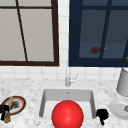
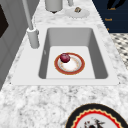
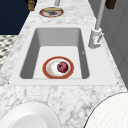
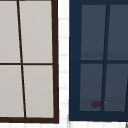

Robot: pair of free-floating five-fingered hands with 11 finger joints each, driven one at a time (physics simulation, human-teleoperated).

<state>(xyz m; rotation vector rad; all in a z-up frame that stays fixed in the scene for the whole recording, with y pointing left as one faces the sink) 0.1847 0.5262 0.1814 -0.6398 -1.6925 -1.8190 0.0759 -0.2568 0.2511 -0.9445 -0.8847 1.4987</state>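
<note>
Left hand (image 1: 3, 109) far left of the sink (image 1: 42, 105), out at the worktop's (image 2: 50, 100) front edge. Fingers appear curled round a brown stick (image 1: 7, 117), which stands half off that edge beside a patterned plate (image 1: 20, 103). Right hand (image 1: 102, 114) hanging idle in the air off the worktop's front edge, right of the sink; cannot tell whether spread or pressed together.

Inside the sink: red-rimmed plate (image 2: 61, 71) flat on the bottom, dark red fruit (image 2: 65, 57) on it, toward the tap (image 1: 68, 77) side. Right of the sink: white plate (image 1: 116, 108) with a small scrap on it, grey pot (image 1: 123, 82) behind.

Risks, as judged:
- Stick so near the edge left of the sink: a loose hold likely drops it to the floor.
- Sideways sweep toward the sink could clip the patterned plate and shove it.
- Right hand clear of the sink wall and the white plate; a careless move could knock either.
- Fruit round, likely to roll if its plate gets bumped.

Open room: bare worktop in front of the sink, plus the air above the sink. Tight behind the sink, with tap and wall.
</note>
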